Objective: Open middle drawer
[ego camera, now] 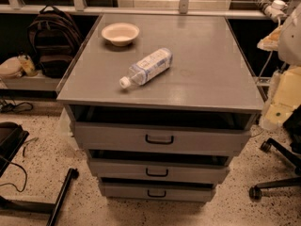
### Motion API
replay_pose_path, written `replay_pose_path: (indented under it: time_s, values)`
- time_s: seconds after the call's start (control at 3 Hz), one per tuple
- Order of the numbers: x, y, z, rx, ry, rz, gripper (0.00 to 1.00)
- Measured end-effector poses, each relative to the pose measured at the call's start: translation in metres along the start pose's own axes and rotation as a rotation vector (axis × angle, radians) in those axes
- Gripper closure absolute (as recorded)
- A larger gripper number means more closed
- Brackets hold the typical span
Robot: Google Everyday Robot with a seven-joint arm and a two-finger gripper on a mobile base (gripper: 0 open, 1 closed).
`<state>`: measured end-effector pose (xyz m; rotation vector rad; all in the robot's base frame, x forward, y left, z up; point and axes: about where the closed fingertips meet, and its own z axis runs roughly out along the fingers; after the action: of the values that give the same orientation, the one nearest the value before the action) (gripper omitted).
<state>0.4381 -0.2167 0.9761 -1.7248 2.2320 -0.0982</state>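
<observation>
The grey cabinet (160,98) has three stacked drawers, each with a small black loop handle. The middle drawer (197,173) is the second front down, with its handle (157,172) at the centre; it sits pushed in, between the taller top drawer (207,141) and the narrow bottom drawer (188,192). My arm (289,36) shows at the right edge, white and yellowish. My gripper (269,4) is at the far top right, high and well away from the drawers.
A beige bowl (120,33) and a plastic water bottle (146,67) lying on its side rest on the cabinet top. A backpack (54,36) sits at the back left. Chair legs with castors (275,173) stand right, black stand legs (61,197) left.
</observation>
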Motion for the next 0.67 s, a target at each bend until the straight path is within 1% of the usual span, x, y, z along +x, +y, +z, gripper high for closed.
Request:
replay_pose_path:
  time_s: [0.33,0.67]
  values:
    - [0.0000,0.0000,0.0001,0.000,0.000,0.000,0.00]
    - [0.0003,0.0034,0.0053,0.001,-0.024,0.002,0.00]
